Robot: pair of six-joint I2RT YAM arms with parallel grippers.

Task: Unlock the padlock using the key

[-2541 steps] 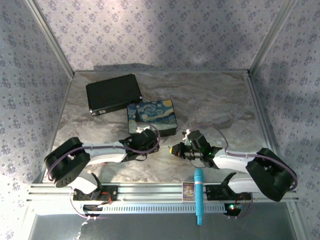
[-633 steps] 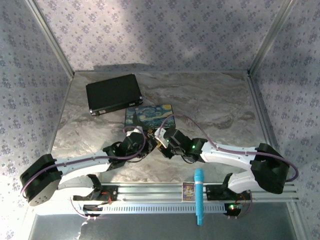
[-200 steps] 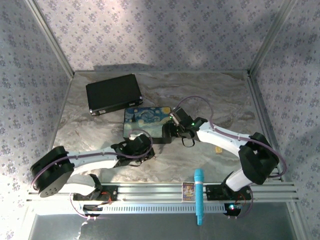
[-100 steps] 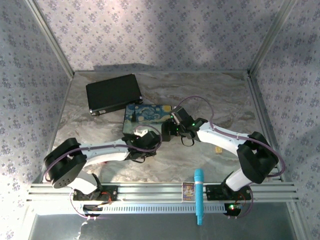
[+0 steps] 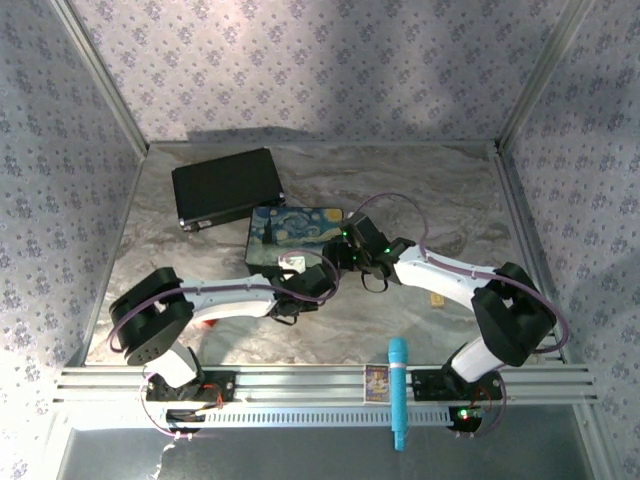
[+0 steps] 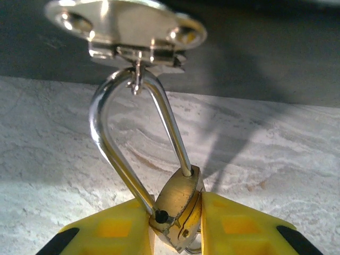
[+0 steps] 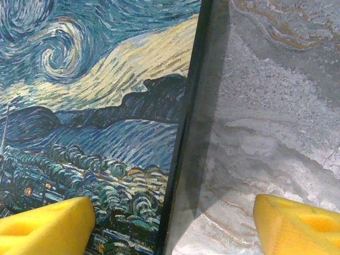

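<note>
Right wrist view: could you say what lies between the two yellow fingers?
In the right wrist view, the dark edge of the painted box and bare marble table lie between them.

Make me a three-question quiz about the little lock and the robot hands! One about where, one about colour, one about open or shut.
1. Where is the padlock? A) between the left gripper's fingers B) in a cup C) on a shelf
2. What colour is its body? A) red B) brass yellow C) green
3. The right gripper is: A) squeezed shut B) open wide C) holding a spoon
Answers: 1 A, yellow fingers flank its body; 2 B, it gleams brassy; 3 B, its fingers stand far apart over the painted box.
</note>
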